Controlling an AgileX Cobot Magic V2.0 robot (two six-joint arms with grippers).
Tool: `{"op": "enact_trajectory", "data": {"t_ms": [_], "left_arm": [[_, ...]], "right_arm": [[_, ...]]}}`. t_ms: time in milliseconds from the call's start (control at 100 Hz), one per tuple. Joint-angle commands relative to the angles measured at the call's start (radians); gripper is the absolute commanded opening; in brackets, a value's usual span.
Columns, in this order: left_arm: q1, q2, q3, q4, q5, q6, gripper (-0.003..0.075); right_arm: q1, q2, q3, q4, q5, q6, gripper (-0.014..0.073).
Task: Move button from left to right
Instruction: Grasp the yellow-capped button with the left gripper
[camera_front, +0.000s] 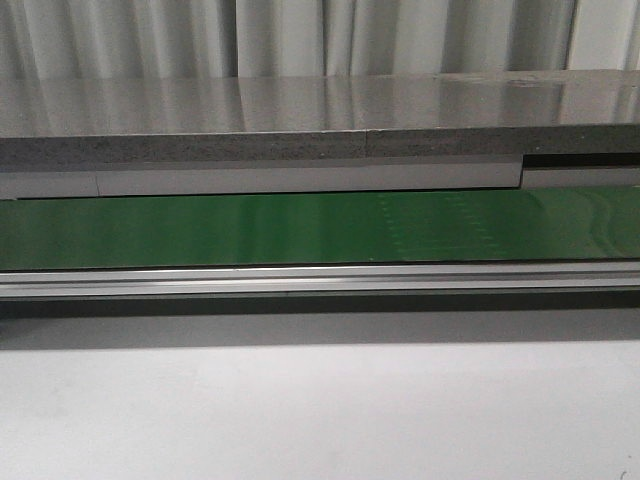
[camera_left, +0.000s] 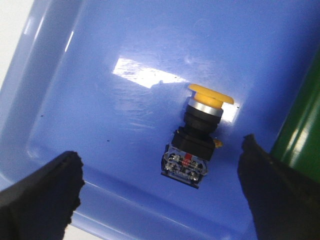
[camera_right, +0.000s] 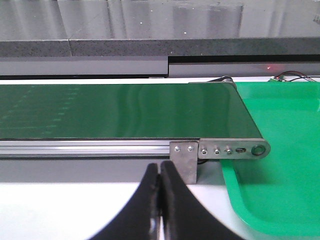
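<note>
The button (camera_left: 196, 137) lies on its side in a blue tray (camera_left: 100, 75) in the left wrist view: yellow-orange mushroom cap, black body, red mark on its terminal end. My left gripper (camera_left: 161, 165) is open wide above the tray, its black fingers (camera_left: 47, 192) on either side of the button and apart from it. My right gripper (camera_right: 160, 172) is shut and empty, over the white table in front of the conveyor's end. Neither gripper nor the button shows in the front view.
A green conveyor belt (camera_front: 300, 228) with an aluminium rail (camera_front: 300, 278) crosses the front view; a grey shelf (camera_front: 300, 120) lies behind it. A green tray (camera_right: 280, 170) sits at the belt's end bracket (camera_right: 220, 150). The belt's edge (camera_left: 305, 130) borders the blue tray.
</note>
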Motion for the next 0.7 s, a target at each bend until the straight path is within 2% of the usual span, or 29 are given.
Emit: {"op": "enact_trajectory", "data": {"t_ms": [0,690], "left_arm": [[0.001,-0.011,-0.033,-0.005,-0.041,-0.010,0.0599],[0.001,0.122,-0.033,-0.039,-0.059,0.011,0.0599]], "right_arm": [[-0.002,-0.019,-0.015,0.004,-0.074,0.000,-0.0066],[-0.002,-0.019,-0.015,0.004,-0.074,0.000,-0.0066]]}}
